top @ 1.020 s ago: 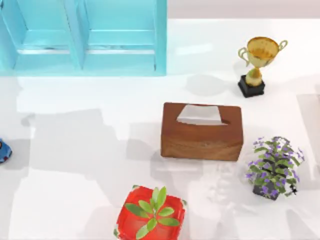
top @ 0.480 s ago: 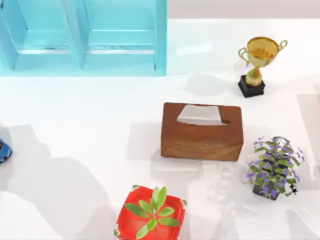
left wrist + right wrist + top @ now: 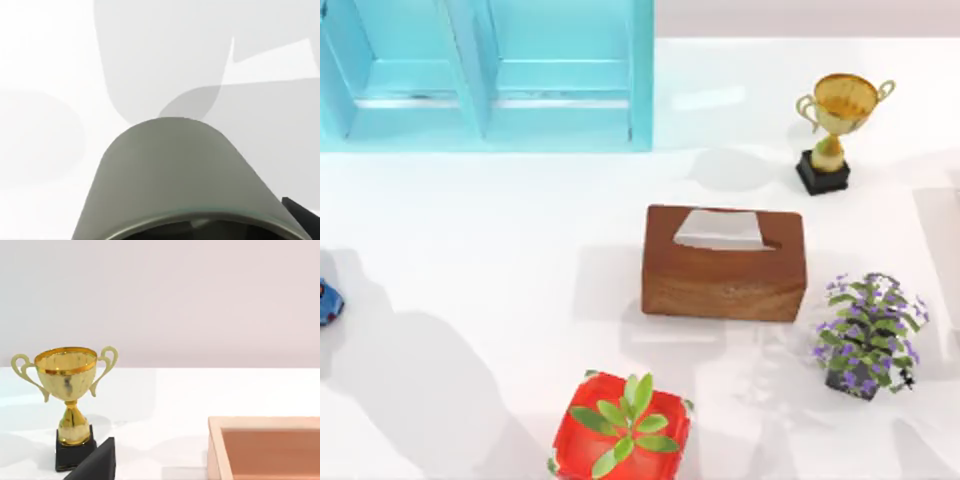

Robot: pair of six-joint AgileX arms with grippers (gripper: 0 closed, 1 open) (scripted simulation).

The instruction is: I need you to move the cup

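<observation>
Close under the left wrist camera, the small grey-green cylindrical cup (image 3: pixel 175 175) hangs above the white worktop (image 3: pixel 500 260), apparently carried; well left of the wooden tissue box (image 3: pixel 724 262), the shadows have shifted outward. Left pincer's spread: cannot tell.

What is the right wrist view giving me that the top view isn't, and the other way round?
Right wrist view alone: a pinkish-tan open-topped box on the table, and a plain wall behind. Top view alone: the wooden tissue box, the purple-flowered plant, the green plant in a red pot and the blue cabinet. Both: the gold trophy on its black base, standing upright on the white table.
</observation>
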